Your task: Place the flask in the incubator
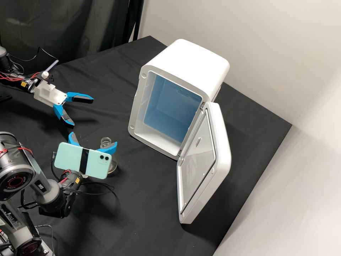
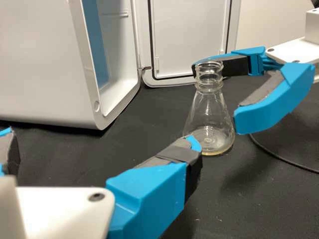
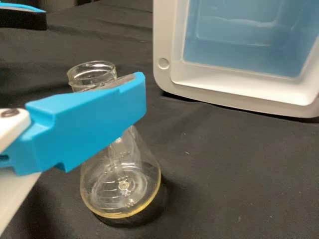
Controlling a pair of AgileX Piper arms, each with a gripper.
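The black bench (image 1: 142, 206) carries a white incubator (image 1: 191, 64), blue inside, with its door (image 1: 209, 160) swung wide open. The left gripper (image 1: 82, 111) hangs well out from the incubator's opening, fingers spread and holding nothing. Nearer the opening, the right gripper (image 1: 93, 139) has its fingers apart on either side of the neck of a glass Erlenmeyer flask (image 2: 209, 119), which stands upright on the bench outside the incubator.

- Flask (image 2: 209, 117): clear, glossy glass.
- Incubator (image 1: 191, 64): smooth white plastic with a soft sheen, pale blue lining.
- Table (image 1: 142, 199): matt black cloth, faintly textured.
- Left pincer (image 1: 82, 112): matt blue plastic fingers (image 2: 149, 199), dark grey pads (image 2: 172, 154).
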